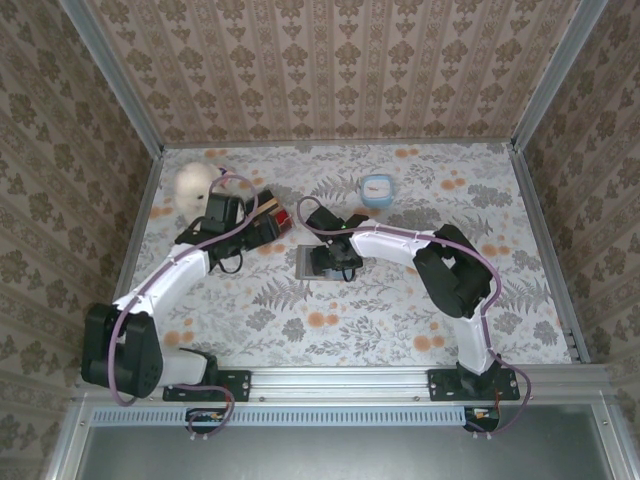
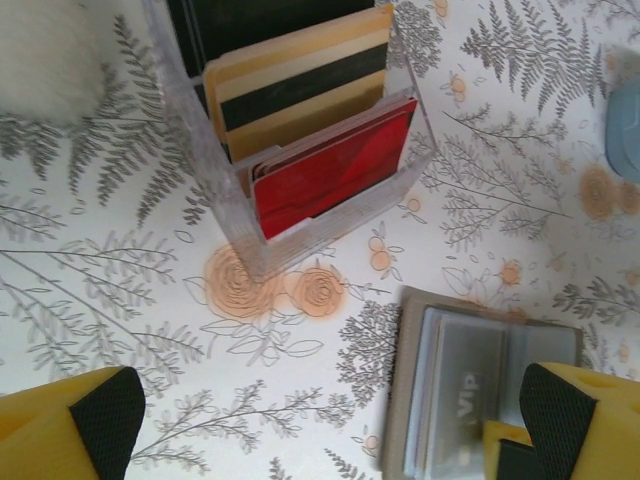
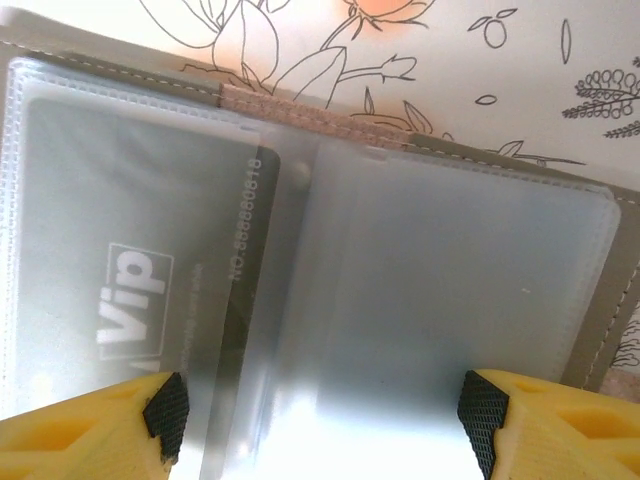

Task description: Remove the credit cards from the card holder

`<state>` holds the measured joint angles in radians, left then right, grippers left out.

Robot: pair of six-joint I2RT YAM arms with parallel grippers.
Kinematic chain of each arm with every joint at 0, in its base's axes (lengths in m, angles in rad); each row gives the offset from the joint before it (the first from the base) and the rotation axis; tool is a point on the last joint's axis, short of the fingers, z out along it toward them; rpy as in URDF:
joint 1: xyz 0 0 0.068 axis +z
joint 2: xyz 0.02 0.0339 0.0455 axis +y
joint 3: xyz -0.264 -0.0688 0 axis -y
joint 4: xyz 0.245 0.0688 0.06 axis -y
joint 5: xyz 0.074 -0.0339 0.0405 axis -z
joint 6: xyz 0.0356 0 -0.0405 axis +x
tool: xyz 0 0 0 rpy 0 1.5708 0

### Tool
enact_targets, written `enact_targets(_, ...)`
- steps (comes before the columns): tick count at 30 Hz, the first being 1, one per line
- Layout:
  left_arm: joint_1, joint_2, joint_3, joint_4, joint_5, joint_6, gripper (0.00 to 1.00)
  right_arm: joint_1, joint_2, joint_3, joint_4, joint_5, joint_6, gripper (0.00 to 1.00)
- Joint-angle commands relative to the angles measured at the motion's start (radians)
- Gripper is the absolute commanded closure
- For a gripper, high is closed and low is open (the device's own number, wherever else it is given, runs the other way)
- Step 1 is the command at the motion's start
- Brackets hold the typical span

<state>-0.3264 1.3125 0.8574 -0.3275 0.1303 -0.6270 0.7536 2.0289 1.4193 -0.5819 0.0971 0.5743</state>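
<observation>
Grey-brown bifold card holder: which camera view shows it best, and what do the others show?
Right wrist: the grey-brown bifold card holder lies open, close up, a grey VIP card readable in its pocket. Left wrist crops it at the bottom edge; top external shows it small, partly under the right end effector.

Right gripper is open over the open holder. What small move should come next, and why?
Probably lower the right gripper toward the VIP card to pinch its edge. The card sits inside a clear sleeve of the holder, and the fingers are spread above it, gripping nothing.
</observation>
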Motion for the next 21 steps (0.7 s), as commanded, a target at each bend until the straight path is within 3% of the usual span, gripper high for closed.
enact_targets(1,-0.003,0.019,-0.018,0.038,0.075,-0.048,0.0,-0.004,0.063,-0.015,-0.078,0.074,-0.017,0.25)
enact_targets(8,-0.045,0.048,-0.043,0.014,0.06,-0.054,0.01,-0.022,0.065,-0.049,-0.06,0.067,-0.027,0.37)
enact_targets(11,-0.06,0.05,-0.066,0.047,0.089,-0.072,0.04,-0.029,0.059,-0.062,-0.046,0.047,-0.031,0.37)
enact_targets(14,-0.076,0.072,-0.082,0.11,0.154,-0.1,0.13,-0.031,0.06,-0.067,-0.038,0.038,-0.033,0.37)
enact_targets(21,-0.123,0.16,-0.073,0.18,0.232,-0.138,0.45,-0.034,0.064,-0.072,-0.031,0.032,-0.033,0.39)
